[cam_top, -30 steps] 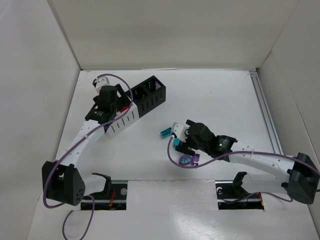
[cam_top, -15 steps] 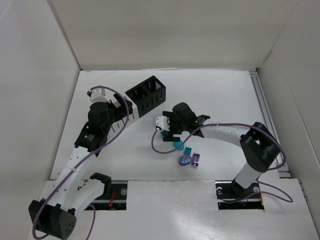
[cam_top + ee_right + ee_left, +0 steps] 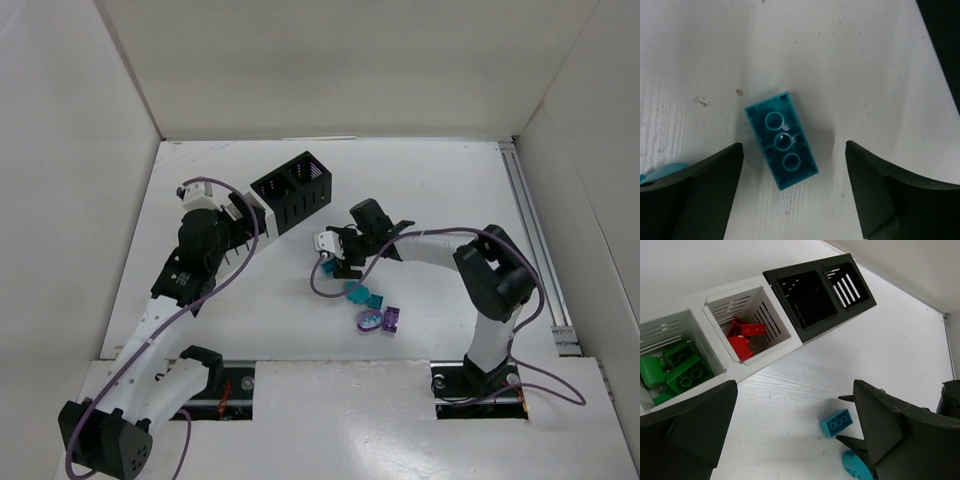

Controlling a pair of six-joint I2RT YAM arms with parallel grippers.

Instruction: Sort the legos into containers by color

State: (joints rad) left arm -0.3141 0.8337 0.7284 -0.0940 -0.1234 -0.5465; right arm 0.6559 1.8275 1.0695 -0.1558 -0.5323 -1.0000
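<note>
A teal lego (image 3: 781, 140) lies upside down on the table, between the spread fingers of my open, empty right gripper (image 3: 792, 192), which hovers just above it (image 3: 333, 260). The brick also shows in the top view (image 3: 328, 269) and the left wrist view (image 3: 836, 422). My left gripper (image 3: 790, 440) is open and empty, beside the white container (image 3: 752, 357). That container holds green legos (image 3: 680, 372) in one compartment and red legos (image 3: 742, 337) in the other. The black container (image 3: 815, 295) joins it; no lego shows in it.
A teal oval lego (image 3: 355, 293), a small teal piece (image 3: 375, 300), a purple oval (image 3: 370, 320) and a purple brick (image 3: 393, 320) lie near the right gripper. White walls enclose the table. The left arm (image 3: 190, 270) covers part of the white container (image 3: 255, 232).
My right gripper has come down and left from the teal oval to above the teal brick. My left gripper has drawn back from over the white container.
</note>
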